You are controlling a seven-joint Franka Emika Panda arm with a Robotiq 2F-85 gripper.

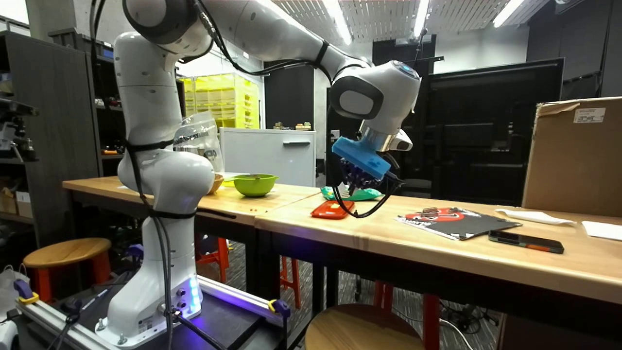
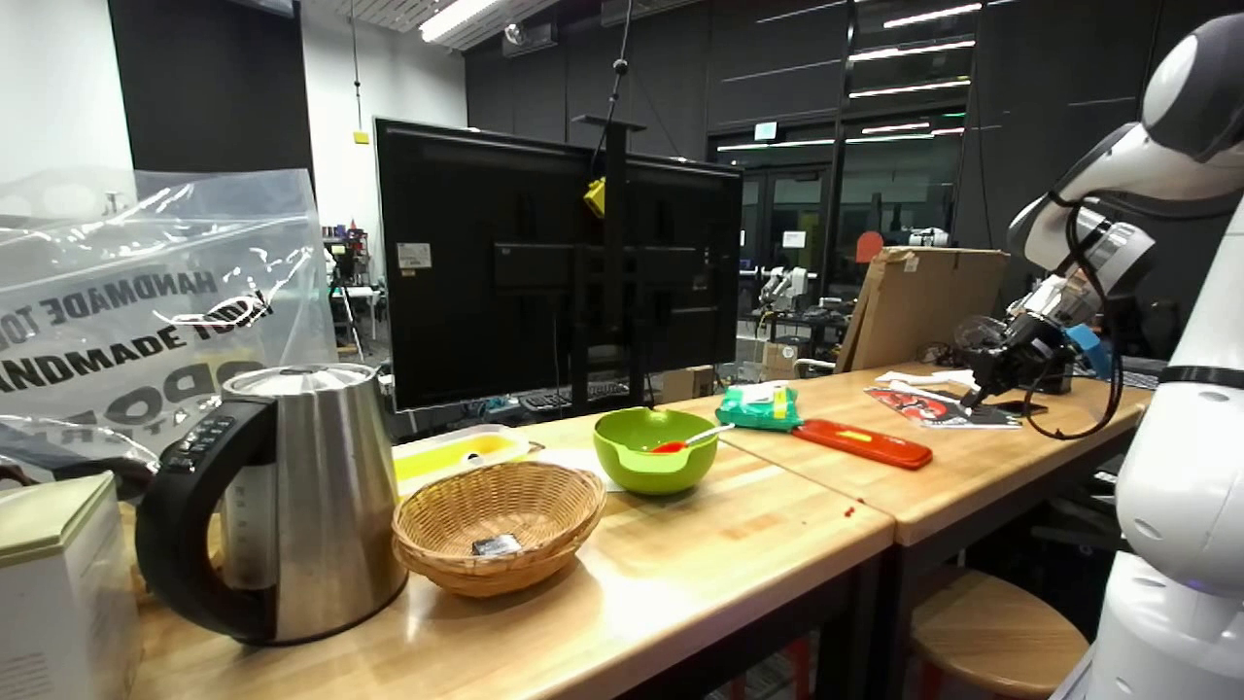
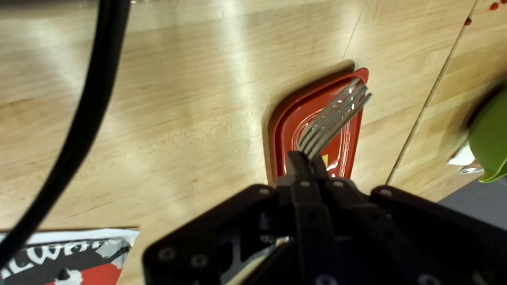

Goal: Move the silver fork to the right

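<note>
The silver fork (image 3: 336, 116) is pinched at its neck between the fingertips of my gripper (image 3: 311, 161) in the wrist view. Its tines point up and to the right in that view and overlap the red case (image 3: 287, 118) behind them. The handle is mostly hidden by the fingers. In both exterior views the gripper (image 1: 360, 177) is tilted and hangs over the wooden table. It also shows near the magazine in an exterior view (image 2: 980, 389). The fork itself is too small to make out clearly there. The red case lies on the table in both exterior views (image 1: 333, 210) (image 2: 863, 443).
A black and red magazine (image 1: 449, 222) and a phone (image 1: 526, 241) lie on the table. A green wipes pack (image 2: 758, 408), a green bowl (image 2: 659, 472), a wicker basket (image 2: 501, 574) and a kettle (image 2: 335, 506) stand along it. A cardboard box (image 1: 576, 160) stands behind.
</note>
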